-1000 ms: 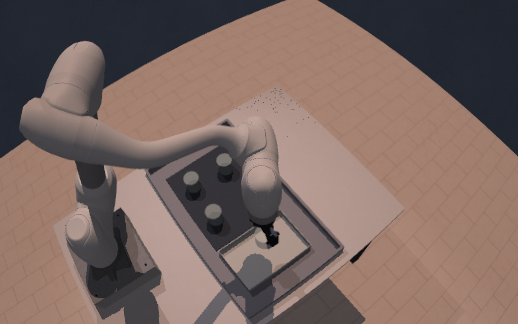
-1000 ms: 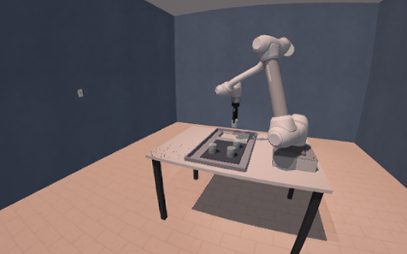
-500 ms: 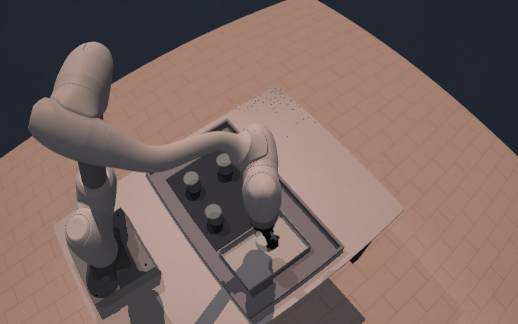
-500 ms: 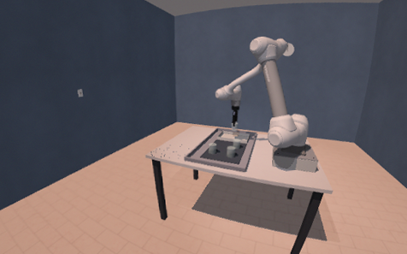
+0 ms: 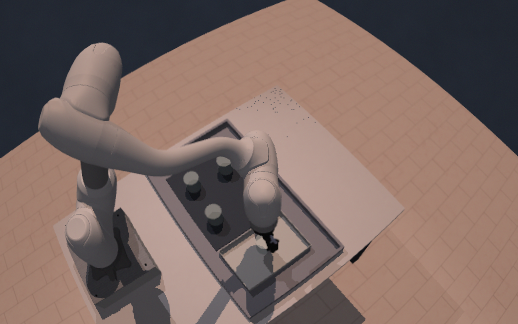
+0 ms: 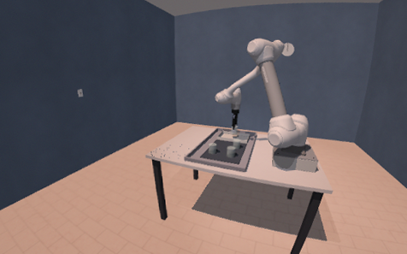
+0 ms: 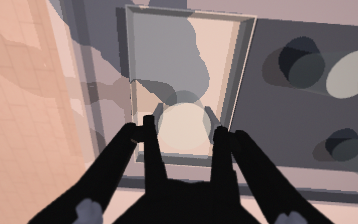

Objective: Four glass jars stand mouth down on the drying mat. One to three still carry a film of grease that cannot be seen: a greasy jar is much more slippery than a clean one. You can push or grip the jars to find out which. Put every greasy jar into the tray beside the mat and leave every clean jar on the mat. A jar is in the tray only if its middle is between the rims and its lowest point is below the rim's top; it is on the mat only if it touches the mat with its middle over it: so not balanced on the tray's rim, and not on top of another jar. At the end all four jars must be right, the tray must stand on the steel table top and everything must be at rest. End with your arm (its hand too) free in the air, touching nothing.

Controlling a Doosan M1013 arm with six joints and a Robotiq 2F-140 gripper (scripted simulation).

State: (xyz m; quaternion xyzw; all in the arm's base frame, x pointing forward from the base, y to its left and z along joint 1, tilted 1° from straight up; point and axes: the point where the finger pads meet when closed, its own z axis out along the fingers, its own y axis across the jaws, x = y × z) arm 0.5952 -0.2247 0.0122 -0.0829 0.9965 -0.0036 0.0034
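Observation:
My gripper (image 5: 270,243) (image 6: 234,126) (image 7: 183,112) is shut on a pale glass jar (image 5: 260,242) (image 6: 235,131) (image 7: 184,132), one finger on each side. The jar is mouth down and inside the outline of the pale tray (image 5: 297,243) (image 7: 220,37), near one of its ends. Whether its lower edge touches the tray floor I cannot tell. Three other jars stand mouth down on the dark mat (image 5: 234,214) (image 7: 287,110): a near one (image 5: 213,214) (image 7: 343,77), a left one (image 5: 191,180) and a far one (image 5: 224,163) (image 7: 346,150). Grease cannot be seen.
A raised grey border (image 5: 314,218) (image 6: 250,157) surrounds mat and tray on the pale table top (image 5: 340,170) (image 6: 179,139). The tray's raised rim (image 5: 235,274) (image 7: 243,70) lies beside the mat. The nearest standing jar is close to the tray.

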